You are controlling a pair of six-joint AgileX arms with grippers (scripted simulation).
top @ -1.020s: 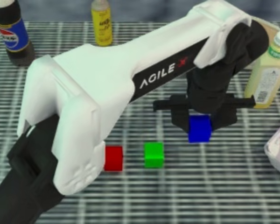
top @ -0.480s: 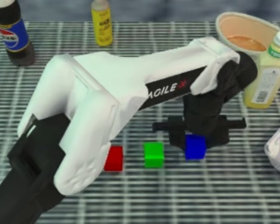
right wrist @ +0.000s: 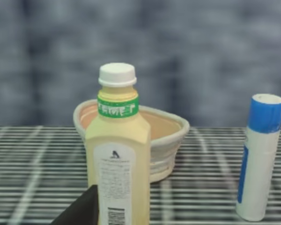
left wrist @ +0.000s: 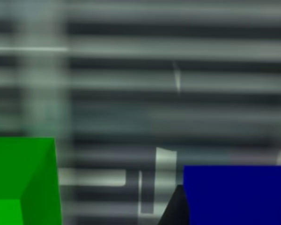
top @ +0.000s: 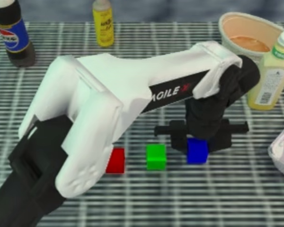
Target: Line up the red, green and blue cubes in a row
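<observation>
The left gripper (top: 197,142) has come down over the last second, carrying the blue cube (top: 197,151) from a spot higher and further to the table's right into line with the other two. It is closed on the cube, whose top sits between the dark fingers while the lower part shows below them. The cube now lies just right of the green cube (top: 156,156), with a gap much like the one between the green cube and the red cube (top: 115,160), which sits partly under the white arm. The blue cube looks a touch higher up the picture than its neighbours (whether it rests on the table (top: 180,198) yet or hangs just above it I cannot tell).

In the left wrist view the green cube (left wrist: 23,180) and blue cube (left wrist: 236,194) sit side by side, apart.

The row looks nearly made; I judge that only the release and the lift away remain. The right arm is out of the top view, parked facing a yellow bottle (right wrist: 118,159).
</observation>
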